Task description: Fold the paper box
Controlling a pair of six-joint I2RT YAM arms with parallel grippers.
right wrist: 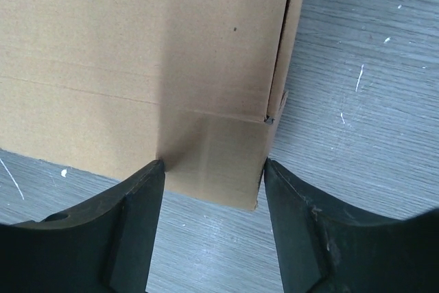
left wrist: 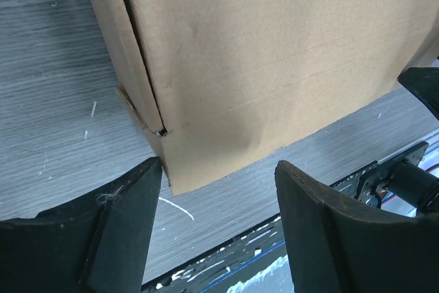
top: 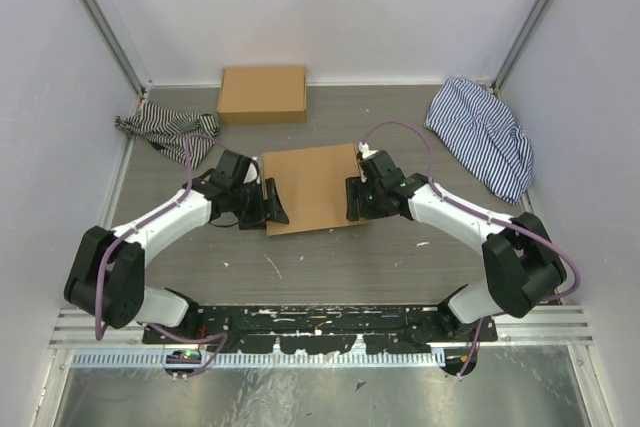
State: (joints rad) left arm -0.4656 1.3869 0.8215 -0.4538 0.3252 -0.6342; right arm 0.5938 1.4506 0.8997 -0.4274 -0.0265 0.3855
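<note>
Grey wood-grain desk carried the flat brown cardboard paper box at mid-frame, between the 2 arms. The left gripper stood released, jaws wide around the box's lower-left corner. The right gripper straddled the lower-right corner, jaws apart; whether it pinched the cardboard could not be told.

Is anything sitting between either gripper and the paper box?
Nothing visible. The left gripper and right gripper sit right at the near corners of the paper box, jaws open, no object in between.
</note>
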